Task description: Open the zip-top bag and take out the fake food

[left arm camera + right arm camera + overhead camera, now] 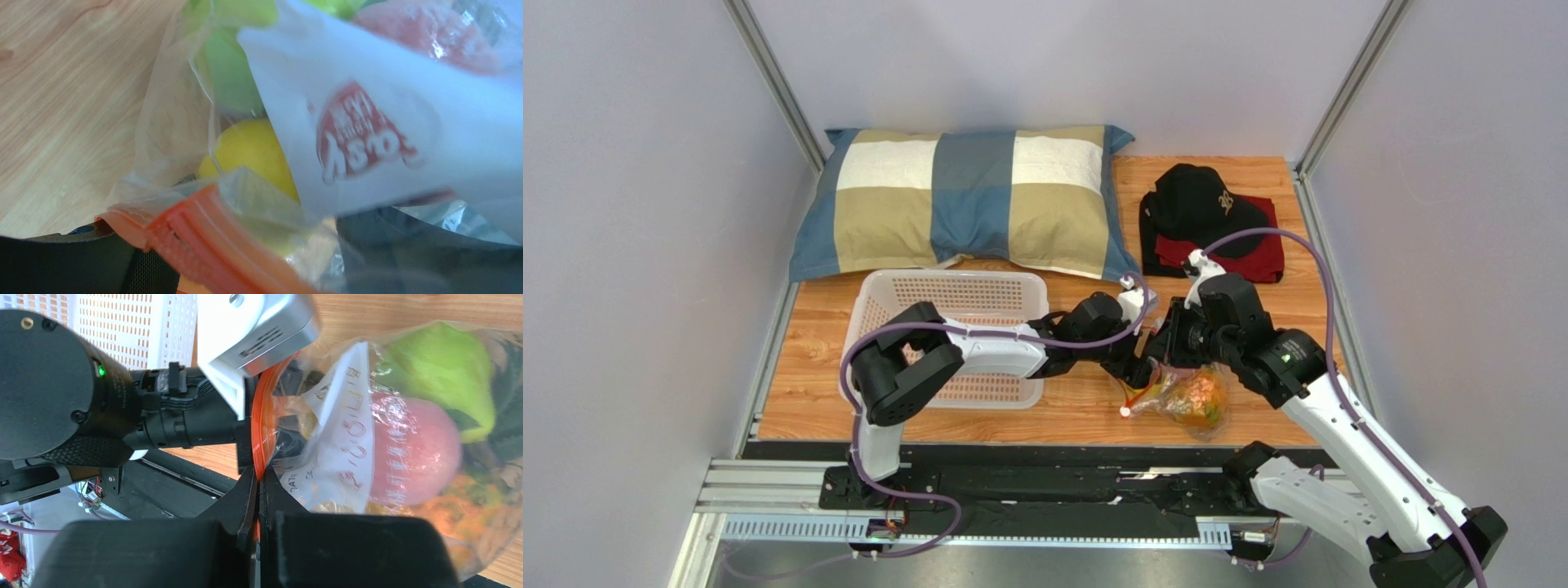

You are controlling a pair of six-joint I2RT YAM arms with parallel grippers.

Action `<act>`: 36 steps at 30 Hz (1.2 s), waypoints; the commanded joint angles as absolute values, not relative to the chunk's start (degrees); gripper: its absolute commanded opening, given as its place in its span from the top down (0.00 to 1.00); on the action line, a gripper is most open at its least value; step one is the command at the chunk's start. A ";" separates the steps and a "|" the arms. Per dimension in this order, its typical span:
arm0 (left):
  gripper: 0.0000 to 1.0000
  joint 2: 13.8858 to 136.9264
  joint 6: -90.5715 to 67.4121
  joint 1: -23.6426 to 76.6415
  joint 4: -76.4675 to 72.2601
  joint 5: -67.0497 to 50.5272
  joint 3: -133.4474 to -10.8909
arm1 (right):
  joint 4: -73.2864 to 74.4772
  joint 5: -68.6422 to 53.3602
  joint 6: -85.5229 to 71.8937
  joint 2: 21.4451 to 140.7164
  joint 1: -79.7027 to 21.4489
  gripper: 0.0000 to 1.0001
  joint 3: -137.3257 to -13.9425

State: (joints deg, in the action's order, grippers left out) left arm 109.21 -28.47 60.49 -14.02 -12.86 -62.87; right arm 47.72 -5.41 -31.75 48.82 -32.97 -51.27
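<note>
The zip-top bag (1185,398) lies at the table's front edge, right of centre, with the fake food inside it. In the left wrist view I see a yellow citrus (248,153), a green fruit (233,67) and the white label (380,122) through the plastic. The right wrist view shows the green apple (442,373) and the pink peach (411,447). My right gripper (258,478) is shut on the orange zip strip (263,416). My left gripper (258,260) stands open, its fingers wide apart on either side of the zip strip (202,239) at the bag's mouth.
A white perforated basket (946,337) stands left of the bag, under the left arm. A checked pillow (965,202) lies at the back. A black cap (1198,196) rests on red cloth (1259,251) at the back right. A black rail (1038,478) runs along the front.
</note>
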 commanded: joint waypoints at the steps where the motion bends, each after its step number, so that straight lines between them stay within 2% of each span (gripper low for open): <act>1: 0.17 114.16 -28.65 60.91 -13.18 -12.48 -65.91 | 43.68 -7.03 -32.87 48.69 -33.66 1.00 -50.27; 6: 0.20 116.72 -29.00 60.82 -14.24 -11.17 -66.45 | 44.03 -6.68 -32.61 48.52 -33.66 1.00 -49.92; 9: 0.29 117.42 -28.39 60.91 -13.98 -11.77 -66.53 | 43.95 -6.15 -32.43 48.60 -33.58 1.00 -49.40; 10: 0.42 117.25 -28.04 60.82 -13.97 -11.86 -66.27 | 44.21 -5.63 -32.26 48.60 -33.66 1.00 -49.31; 12: 0.60 115.41 -27.60 60.82 -13.62 -11.87 -65.48 | 45.08 -4.49 -31.91 48.60 -33.66 1.00 -49.31; 13: 0.76 114.36 -26.99 60.73 -13.36 -11.69 -64.43 | 46.04 -3.00 -31.56 48.34 -33.58 1.00 -49.48; 14: 0.80 111.82 -26.63 60.65 -12.66 -11.34 -63.90 | 46.66 -2.21 -31.20 48.17 -33.57 1.00 -49.48; 15: 0.92 110.49 -26.20 60.47 -12.13 -11.08 -63.29 | 47.10 -1.41 -30.85 47.29 -33.66 1.00 -49.57; 17: 0.99 105.77 -24.79 60.38 -10.29 -10.72 -62.06 | 48.34 1.65 -30.06 46.32 -33.57 1.00 -49.83; 29: 1.00 84.74 -25.75 59.59 -7.47 -14.15 -55.99 | 49.83 7.64 -29.26 44.12 -33.66 1.00 -48.69; 32: 1.00 77.45 -25.84 59.50 -5.37 -8.81 -52.04 | 49.92 8.00 -29.88 44.30 -33.57 1.00 -49.48; 35: 1.00 69.54 -25.31 59.41 1.82 3.65 -48.44 | 49.66 6.16 -30.15 44.39 -33.57 1.00 -50.18; 36: 1.00 67.87 -25.83 59.33 4.02 11.44 -47.64 | 49.31 5.72 -30.23 44.04 -33.57 1.00 -50.27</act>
State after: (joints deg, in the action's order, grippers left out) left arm 75.33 -25.56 59.86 -4.49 -6.48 -50.57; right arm 50.35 5.65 -29.98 44.64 -33.32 -48.69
